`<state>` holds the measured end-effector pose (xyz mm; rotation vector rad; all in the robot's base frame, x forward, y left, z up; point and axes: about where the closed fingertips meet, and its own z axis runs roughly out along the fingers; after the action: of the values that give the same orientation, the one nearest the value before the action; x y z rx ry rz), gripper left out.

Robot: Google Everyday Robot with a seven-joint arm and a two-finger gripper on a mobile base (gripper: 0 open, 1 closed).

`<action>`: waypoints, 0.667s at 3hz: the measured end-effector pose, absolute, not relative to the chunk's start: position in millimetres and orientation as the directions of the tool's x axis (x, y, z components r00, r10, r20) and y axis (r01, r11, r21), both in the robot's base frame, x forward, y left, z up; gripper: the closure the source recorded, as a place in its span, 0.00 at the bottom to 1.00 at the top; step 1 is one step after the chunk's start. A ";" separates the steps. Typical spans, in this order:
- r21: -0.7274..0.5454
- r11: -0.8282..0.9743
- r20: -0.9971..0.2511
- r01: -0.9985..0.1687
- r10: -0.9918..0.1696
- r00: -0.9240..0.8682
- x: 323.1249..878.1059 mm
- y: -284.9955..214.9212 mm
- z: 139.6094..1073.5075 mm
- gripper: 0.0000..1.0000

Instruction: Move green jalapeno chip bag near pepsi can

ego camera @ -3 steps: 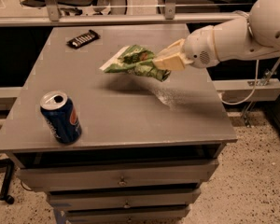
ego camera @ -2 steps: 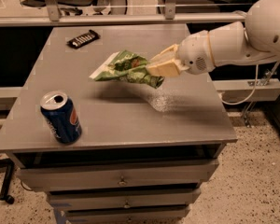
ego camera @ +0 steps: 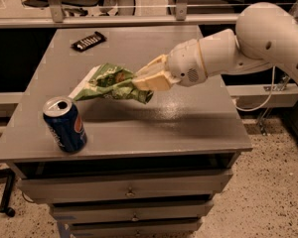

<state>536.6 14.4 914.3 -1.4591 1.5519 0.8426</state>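
- the gripper (ego camera: 150, 77) hangs over the middle of the desk (ego camera: 188, 125), its jaws pinching the right end of the green jalapeno chip bag (ego camera: 107, 83).
- the bag is lifted clear of the desk, its free end pointing at the pepsi can (ego camera: 65, 124), which stands upright near the front left corner.
- my read: the pickup is done and the carry is nearly done.
- left to do: lower the bag beside the can and let go.
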 end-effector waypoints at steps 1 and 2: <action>-0.051 0.060 -0.900 -0.997 -0.436 0.020 528.8 33.1 909.9 0.85; -0.033 0.031 -0.898 -0.999 -0.439 0.016 522.5 47.1 906.0 0.62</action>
<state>522.5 47.1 906.0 -1.5158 1.5314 0.9119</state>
